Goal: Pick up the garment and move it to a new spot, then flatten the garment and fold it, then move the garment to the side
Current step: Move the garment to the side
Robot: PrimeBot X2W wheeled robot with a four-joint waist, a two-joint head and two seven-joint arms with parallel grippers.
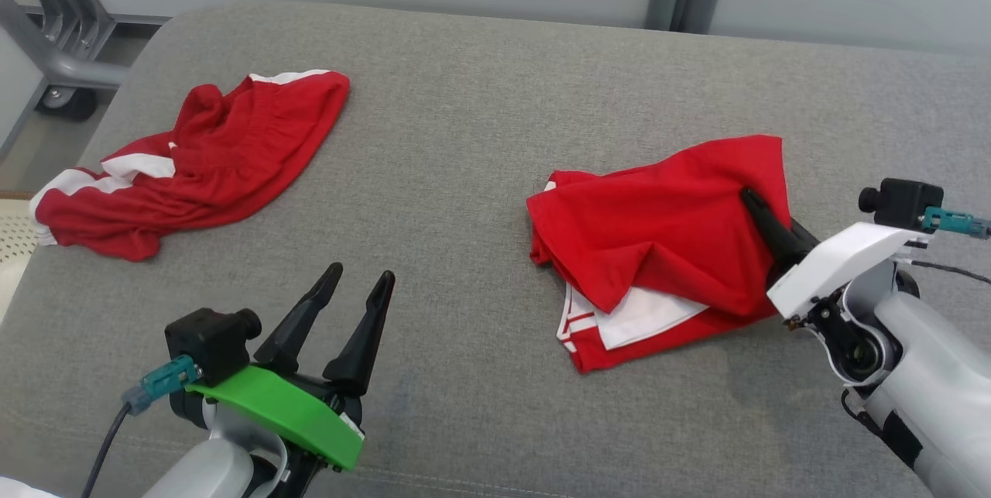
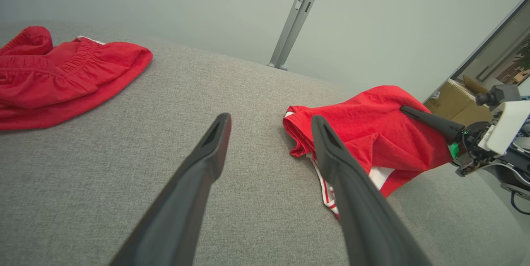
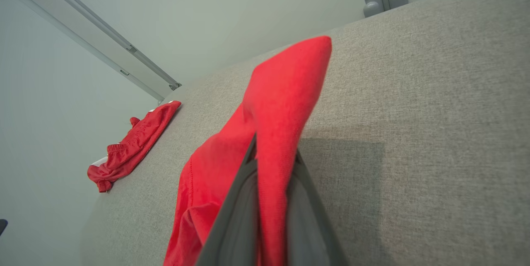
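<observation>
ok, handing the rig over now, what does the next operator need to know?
Left end effector: open, empty, above the grey cushion.
Right end effector: shut on the right edge of the red garment.
That garment is on the cushion's right side, its right end lifted; a second red garment lies far left.
Done: grasp taken.
Left to do: move it to a new spot, flatten, fold, set aside.

My fingers (image 1: 306, 312) are black; the held cloth garment (image 1: 666, 227) is red, white trim with red stripes; woven tabletop (image 1: 464, 134) is speckled grey.
</observation>
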